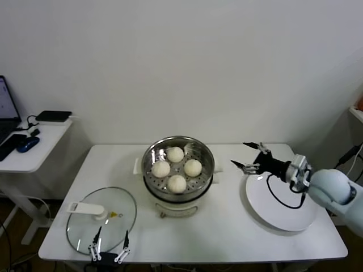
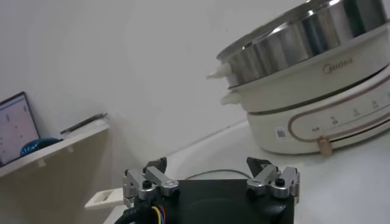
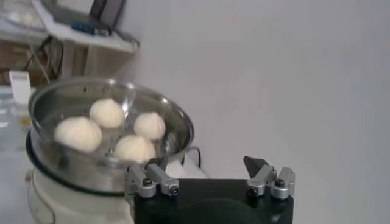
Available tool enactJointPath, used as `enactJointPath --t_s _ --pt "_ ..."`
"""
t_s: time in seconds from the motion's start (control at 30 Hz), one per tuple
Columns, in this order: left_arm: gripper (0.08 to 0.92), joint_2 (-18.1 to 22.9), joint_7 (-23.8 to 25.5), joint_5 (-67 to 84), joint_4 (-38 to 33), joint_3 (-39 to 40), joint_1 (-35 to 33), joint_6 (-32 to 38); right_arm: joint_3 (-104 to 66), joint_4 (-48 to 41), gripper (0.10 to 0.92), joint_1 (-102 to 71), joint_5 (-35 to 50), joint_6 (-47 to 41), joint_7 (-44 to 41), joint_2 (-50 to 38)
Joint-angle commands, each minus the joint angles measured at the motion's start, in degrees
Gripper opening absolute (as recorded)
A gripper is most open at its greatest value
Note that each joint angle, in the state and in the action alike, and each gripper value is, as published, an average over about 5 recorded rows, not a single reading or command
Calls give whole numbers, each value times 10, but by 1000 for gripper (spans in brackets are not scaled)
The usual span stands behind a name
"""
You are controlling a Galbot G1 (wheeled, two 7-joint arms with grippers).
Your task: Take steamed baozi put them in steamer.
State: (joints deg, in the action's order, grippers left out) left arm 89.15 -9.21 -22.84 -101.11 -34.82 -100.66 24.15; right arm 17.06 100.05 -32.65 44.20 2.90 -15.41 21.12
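The steamer (image 1: 187,198) stands mid-table, a shiny steel pot on a white base, also seen in the left wrist view (image 2: 304,42) and right wrist view (image 3: 177,122). Several cream-white baozi (image 1: 177,183) lie on its perforated tray; the right wrist view shows them too (image 3: 78,133). My right gripper (image 1: 238,153) (image 3: 204,163) hovers open and empty to the right of the steamer, over the left edge of the bare white plate (image 1: 281,207). My left gripper (image 1: 112,241) (image 2: 206,163) stays open and empty at the table's front edge, by the glass lid.
A round glass lid (image 1: 102,224) with a white handle (image 1: 85,208) lies at the front left of the table. A side table (image 1: 31,150) further left holds a laptop, a mouse and a dark box. A cable runs over the plate from the right arm.
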Motion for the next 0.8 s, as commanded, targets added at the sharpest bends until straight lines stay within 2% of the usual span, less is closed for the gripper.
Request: enactJointPath --t_s 0.03,0.33,0.53,0.8 --pt "823 3 -2 -1 5 2 2 4 -582 48 823 -636 -87 97 29 169" --pt "823 6 -7 -5 13 4 4 8 -595 36 823 -704 -104 193 27 352" --pt "823 8 -12 -10 12 6 4 12 -572 27 823 -708 -118 239 34 422" --pt "823 12 -14 -14 5 12 1 15 -554 32 823 -692 -141 251 59 485"
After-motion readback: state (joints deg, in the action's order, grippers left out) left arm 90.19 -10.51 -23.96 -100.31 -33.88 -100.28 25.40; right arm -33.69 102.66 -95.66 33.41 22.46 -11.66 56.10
